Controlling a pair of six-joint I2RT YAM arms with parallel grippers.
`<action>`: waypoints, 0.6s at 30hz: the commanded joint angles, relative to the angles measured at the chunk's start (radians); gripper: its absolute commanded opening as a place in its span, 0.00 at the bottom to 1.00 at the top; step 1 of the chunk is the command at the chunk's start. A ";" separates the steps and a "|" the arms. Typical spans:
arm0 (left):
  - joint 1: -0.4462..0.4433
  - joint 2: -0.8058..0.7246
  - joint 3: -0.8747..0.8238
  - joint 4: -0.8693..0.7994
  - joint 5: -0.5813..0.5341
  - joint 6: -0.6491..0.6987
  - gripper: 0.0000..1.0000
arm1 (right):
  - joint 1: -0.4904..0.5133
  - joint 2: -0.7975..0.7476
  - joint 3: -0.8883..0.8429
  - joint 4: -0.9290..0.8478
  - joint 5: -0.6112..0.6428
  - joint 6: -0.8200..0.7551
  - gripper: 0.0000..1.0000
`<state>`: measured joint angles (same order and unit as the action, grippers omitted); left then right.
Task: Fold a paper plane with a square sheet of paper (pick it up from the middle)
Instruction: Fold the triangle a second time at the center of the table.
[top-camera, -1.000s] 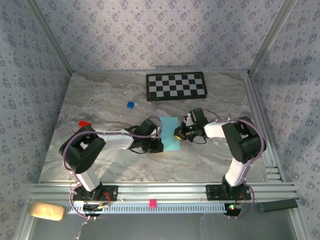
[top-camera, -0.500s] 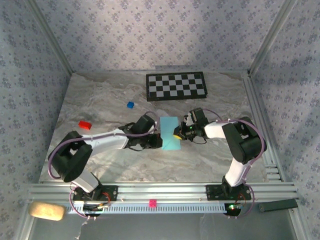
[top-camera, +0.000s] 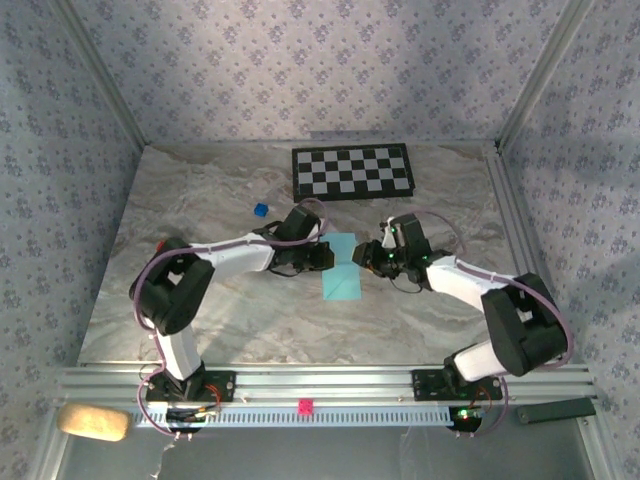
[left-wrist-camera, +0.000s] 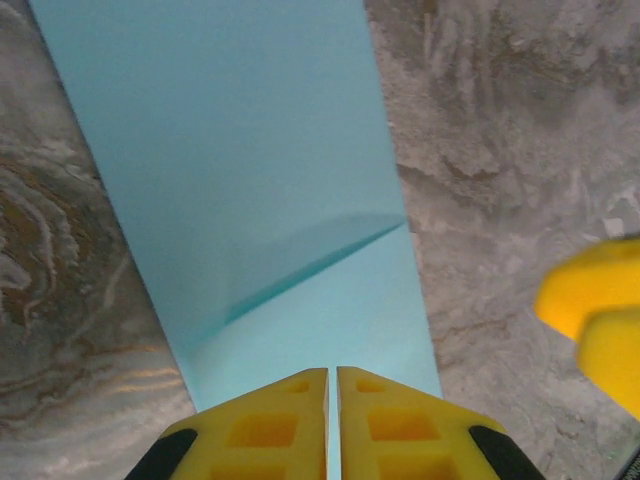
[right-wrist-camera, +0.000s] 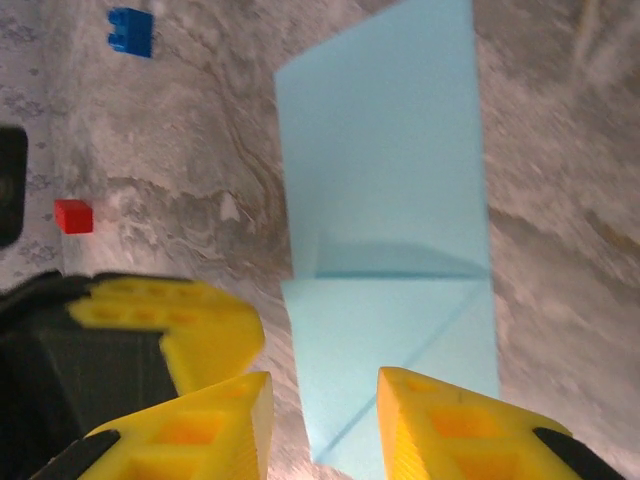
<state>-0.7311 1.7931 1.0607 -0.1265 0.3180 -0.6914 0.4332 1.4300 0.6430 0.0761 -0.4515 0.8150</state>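
The light-blue sheet of paper lies flat on the marble table, folded into a narrow strip with a diagonal crease and a flap at one end. My left gripper is at the strip's left edge, jaws shut, their tips over the paper about halfway along its length. My right gripper is at the strip's right edge, open, one finger over the paper and the other over bare table. The left gripper's yellow fingers show beside it.
A black-and-white checkerboard lies at the back of the table. A small dark-blue cube sits behind the left arm, and a red cube lies further left. Aluminium rails run along the right and near edges.
The right gripper has opened from shut and its arm has swung outward to the right. The left gripper has moved toward the back along the paper's left edge, still shut.
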 joint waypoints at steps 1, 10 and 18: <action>0.019 0.037 0.026 -0.050 0.009 0.036 0.10 | 0.014 -0.031 -0.029 -0.111 0.034 0.022 0.33; 0.022 0.090 -0.002 0.003 0.037 0.042 0.10 | 0.067 -0.038 -0.056 -0.153 0.037 0.075 0.30; 0.022 0.106 -0.035 -0.011 0.005 0.055 0.09 | 0.098 0.008 -0.026 -0.217 0.073 0.106 0.30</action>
<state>-0.7086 1.8778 1.0473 -0.1127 0.3317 -0.6624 0.5217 1.4120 0.5961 -0.0723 -0.4084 0.8940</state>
